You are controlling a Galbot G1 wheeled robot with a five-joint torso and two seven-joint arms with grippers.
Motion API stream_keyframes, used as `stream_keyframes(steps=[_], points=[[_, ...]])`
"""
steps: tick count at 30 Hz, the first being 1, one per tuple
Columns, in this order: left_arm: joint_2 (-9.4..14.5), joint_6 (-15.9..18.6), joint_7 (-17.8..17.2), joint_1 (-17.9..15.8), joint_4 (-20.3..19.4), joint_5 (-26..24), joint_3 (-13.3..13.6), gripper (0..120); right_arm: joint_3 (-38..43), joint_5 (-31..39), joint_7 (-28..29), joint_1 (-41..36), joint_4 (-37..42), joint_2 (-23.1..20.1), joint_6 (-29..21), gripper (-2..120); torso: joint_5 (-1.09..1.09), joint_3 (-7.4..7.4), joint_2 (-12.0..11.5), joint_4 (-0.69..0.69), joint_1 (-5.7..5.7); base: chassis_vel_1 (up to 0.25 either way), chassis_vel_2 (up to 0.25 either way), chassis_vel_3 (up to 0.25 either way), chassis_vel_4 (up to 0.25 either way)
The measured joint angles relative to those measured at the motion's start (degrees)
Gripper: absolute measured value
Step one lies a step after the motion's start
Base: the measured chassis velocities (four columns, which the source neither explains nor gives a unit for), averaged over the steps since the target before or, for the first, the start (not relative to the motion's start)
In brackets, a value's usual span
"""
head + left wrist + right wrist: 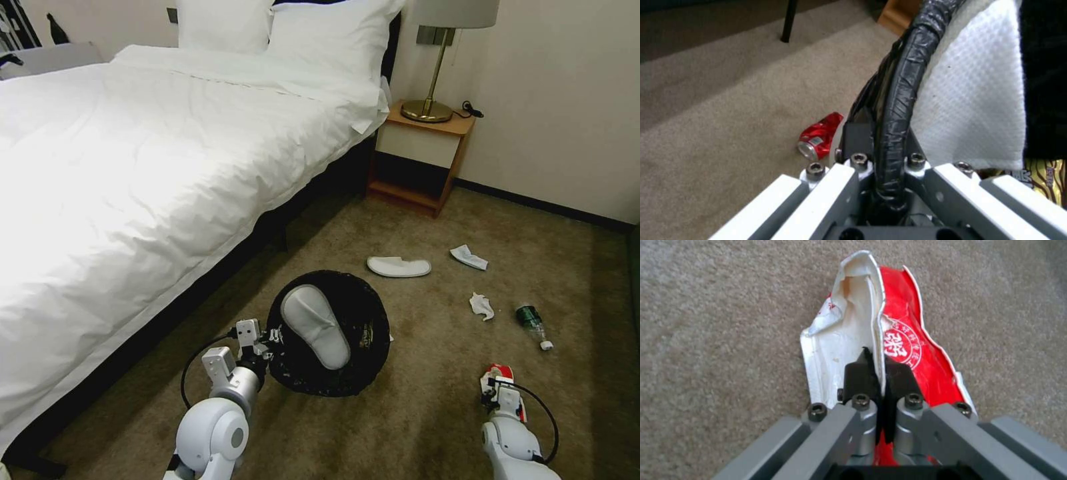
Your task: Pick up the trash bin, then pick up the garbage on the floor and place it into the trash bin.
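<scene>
The trash bin (pixel 373 303), lined with a black plastic bag, hangs tilted with its mouth toward me. My left gripper (pixel 265 341) is shut on its rim (pixel 902 83). A white slipper (pixel 315 325) lies inside it. Low at the right, my right gripper (pixel 495 390) is shut on a red and white snack packet (pixel 907 350) over the carpet. More garbage lies on the floor: a second white slipper (pixel 399 267), two crumpled tissues (pixel 469 257) (pixel 481 306), a green bottle (pixel 531 321) and a crushed red can (pixel 820 136) beside the bin.
A large white bed (pixel 133 167) runs along the left side. At the back stands a wooden nightstand (pixel 420 150) with a brass lamp (pixel 430 100), against the wall. Open carpet stretches between the bin and the litter on the right.
</scene>
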Motion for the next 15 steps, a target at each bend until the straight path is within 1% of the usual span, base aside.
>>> stream_keyframes(steps=[7,15], points=[[0.02,0.01,0.13,0.02,0.51,0.13,-0.01,1,-0.21,-0.21,-0.05,-0.91,1.36,-0.07,0.34,0,0.00,0.00,0.00,0.00,0.00,0.000,0.000,0.000,0.000],[0.08,0.03,0.34,-0.12,0.58,0.40,0.07,1,-0.25,0.02,0.26,-2.35,6.17,-0.32,0.23,0,0.00,0.00,0.00,-0.01,0.00,0.000,0.000,0.000,0.000]])
